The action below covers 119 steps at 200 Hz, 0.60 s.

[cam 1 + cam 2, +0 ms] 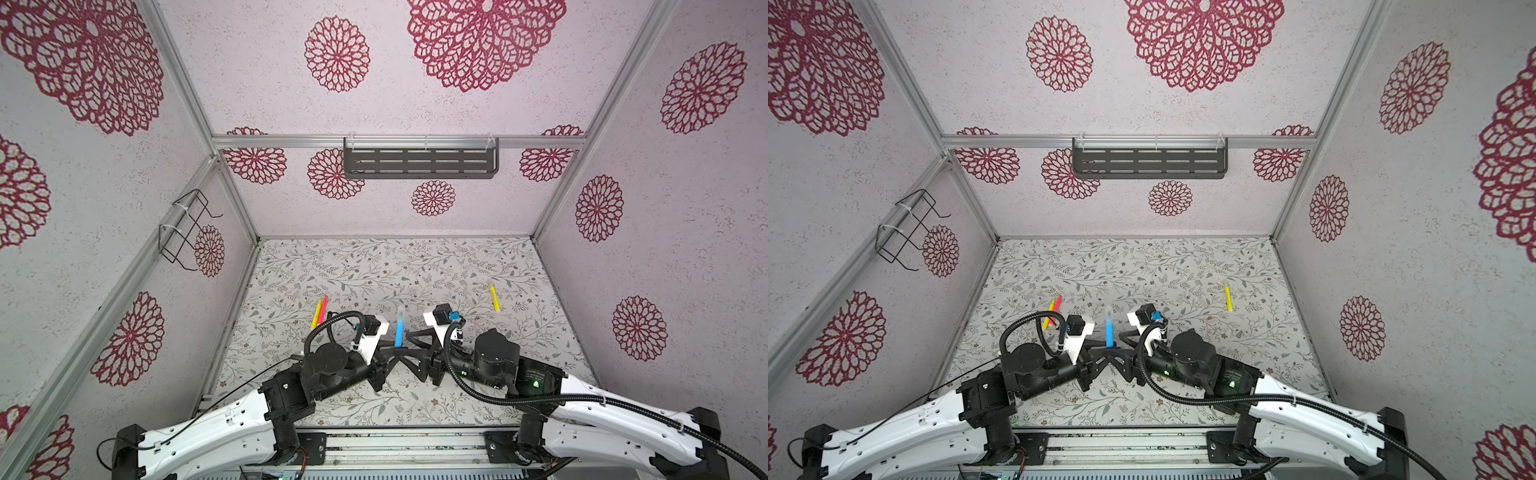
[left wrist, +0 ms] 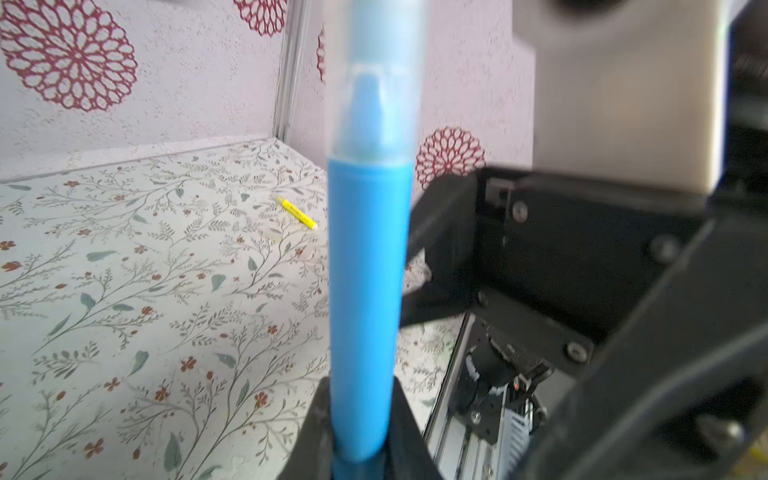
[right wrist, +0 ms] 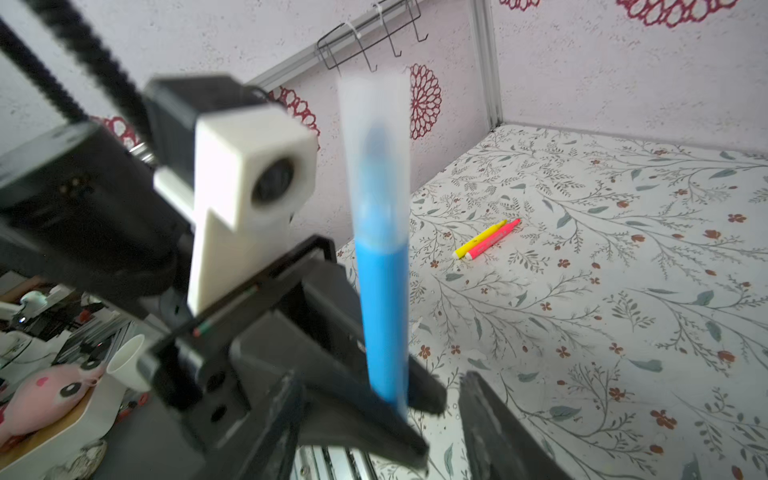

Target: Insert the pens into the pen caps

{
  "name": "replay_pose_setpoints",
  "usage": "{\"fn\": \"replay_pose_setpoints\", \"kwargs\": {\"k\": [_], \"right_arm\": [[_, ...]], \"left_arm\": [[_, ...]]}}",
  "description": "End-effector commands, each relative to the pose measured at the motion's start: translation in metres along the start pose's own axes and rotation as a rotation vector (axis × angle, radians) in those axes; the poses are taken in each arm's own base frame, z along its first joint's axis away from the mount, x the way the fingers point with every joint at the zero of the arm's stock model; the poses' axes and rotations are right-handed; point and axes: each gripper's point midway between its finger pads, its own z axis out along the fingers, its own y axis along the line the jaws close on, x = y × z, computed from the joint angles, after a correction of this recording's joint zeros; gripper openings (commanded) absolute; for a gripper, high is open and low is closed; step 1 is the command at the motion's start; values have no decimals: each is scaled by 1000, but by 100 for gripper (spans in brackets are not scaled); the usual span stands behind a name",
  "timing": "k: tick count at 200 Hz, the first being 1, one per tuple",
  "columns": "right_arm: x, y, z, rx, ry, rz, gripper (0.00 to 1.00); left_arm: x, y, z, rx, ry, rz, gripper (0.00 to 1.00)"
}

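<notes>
A blue pen (image 1: pixel 399 334) stands upright above the table, and my left gripper (image 1: pixel 400 350) is shut on its lower end. A clear pen cap (image 1: pixel 400 313) sits over the pen's tip, as the left wrist view shows at the cap (image 2: pixel 374 83) above the blue pen (image 2: pixel 368 291). My right gripper (image 1: pixel 415 354) is right beside the pen, jaws apart, holding nothing; one of its fingers (image 3: pixel 484 419) stands clear of the blue pen (image 3: pixel 382 316). A yellow pen (image 1: pixel 318 314) and a red-pink pen (image 1: pixel 323 308) lie together at the left. Another yellow pen (image 1: pixel 494 297) lies at the right.
Two pale clear shapes, possibly caps (image 2: pixel 273 234), lie near the right yellow pen (image 2: pixel 297 212). A wire rack (image 1: pixel 187 228) hangs on the left wall and a grey slotted shelf (image 1: pixel 419 160) on the back wall. A metal rail (image 1: pixel 399 449) runs along the table's front edge.
</notes>
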Motion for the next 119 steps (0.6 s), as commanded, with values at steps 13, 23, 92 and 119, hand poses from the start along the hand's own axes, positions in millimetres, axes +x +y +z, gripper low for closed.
{"fn": "replay_pose_setpoints", "kwargs": {"k": [13, 23, 92, 119], "right_arm": [[24, -3, -14, 1, 72, -10, 63], [21, -3, -19, 8, 61, -11, 63], [-1, 0, -46, 31, 19, -50, 62], [-15, 4, -52, 39, -2, -82, 62]], "left_arm": [[-33, -1, -6, 0, -134, -24, 0], [-33, 0, -7, -5, -134, -22, 0], [-23, 5, 0, -38, -83, -21, 0], [-16, 7, 8, -48, -55, -23, 0]]}}
